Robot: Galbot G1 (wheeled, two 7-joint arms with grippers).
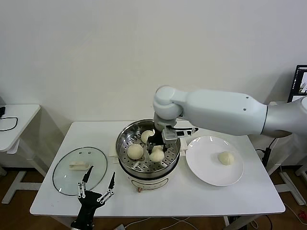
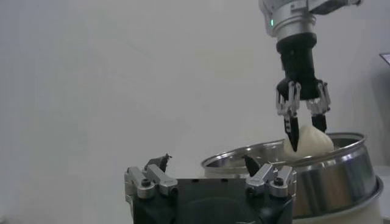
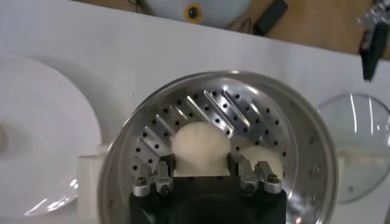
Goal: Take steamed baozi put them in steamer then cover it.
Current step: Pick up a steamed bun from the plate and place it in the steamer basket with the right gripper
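Note:
The steamer (image 1: pixel 121 143) stands mid-table with two steamed baozi on its perforated tray: one at the back (image 1: pixel 147 136), one at the left (image 1: pixel 135 151). My right gripper (image 1: pixel 159 146) reaches down over the pot and is shut on a third baozi (image 3: pixel 200 143), its fingers (image 3: pixel 167 161) pressed to both sides; a neighbouring bun (image 3: pixel 262 159) lies beside it. A further baozi (image 1: pixel 226 157) rests on the white plate (image 1: pixel 206 165). The glass cover (image 1: pixel 67 175) lies flat at the left. My left gripper (image 1: pixel 97 184) hovers open by the cover's near edge, holding nothing.
The plate sits right of the steamer, almost touching its base. The table's front edge runs just below my left gripper. A second white table (image 1: pixel 17 117) stands off to the left and a monitor (image 1: pixel 300 82) at the far right.

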